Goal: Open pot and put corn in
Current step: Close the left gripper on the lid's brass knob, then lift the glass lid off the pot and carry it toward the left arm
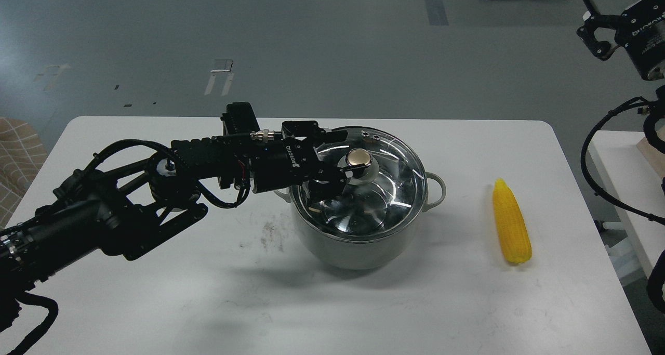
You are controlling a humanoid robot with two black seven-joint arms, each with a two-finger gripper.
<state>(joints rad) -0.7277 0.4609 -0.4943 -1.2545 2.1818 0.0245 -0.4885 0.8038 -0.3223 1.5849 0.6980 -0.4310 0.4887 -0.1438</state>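
The pale grey-green pot stands at the middle of the white table with its glass lid on. My left gripper is open and lies low over the left part of the lid. Its fingertips reach the left side of the lid's gold knob, one behind it and one in front. The yellow corn cob lies on the table to the right of the pot, tapered end pointing away. My right gripper hangs open and empty high at the far right, off the table.
A second white table stands beyond the right edge, with black cables hanging over the gap. A tan checked object sits at the far left. A dark smudge marks the table left of the pot.
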